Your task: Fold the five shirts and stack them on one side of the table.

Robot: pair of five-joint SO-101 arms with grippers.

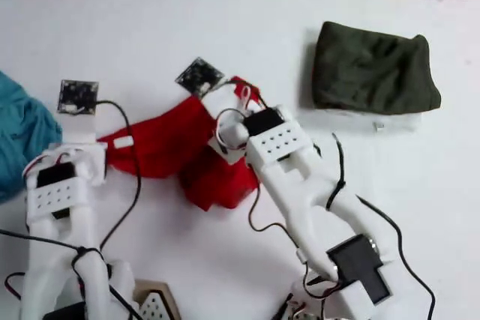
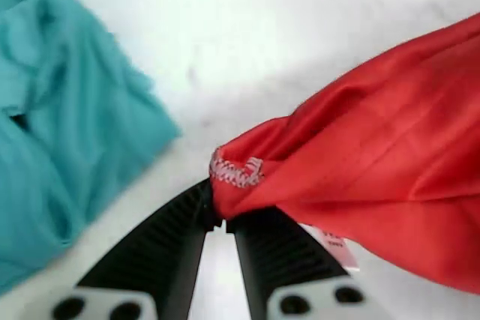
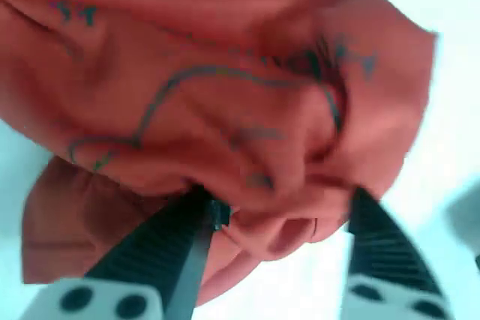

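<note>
Right now the red shirt (image 1: 165,144) lies crumpled in the middle of the white table (image 1: 150,28), stretched between the two arms. The left gripper (image 2: 223,219) has its jaws pinched tight on a stitched hem at the shirt's left end. The right gripper (image 3: 285,207) sits at the shirt's far right part, jaws spread wide with a thick bunch of red cloth bulging between them. A teal shirt (image 1: 19,136) is heaped at the left edge, and a folded dark green shirt (image 1: 371,69) rests at the far right.
</note>
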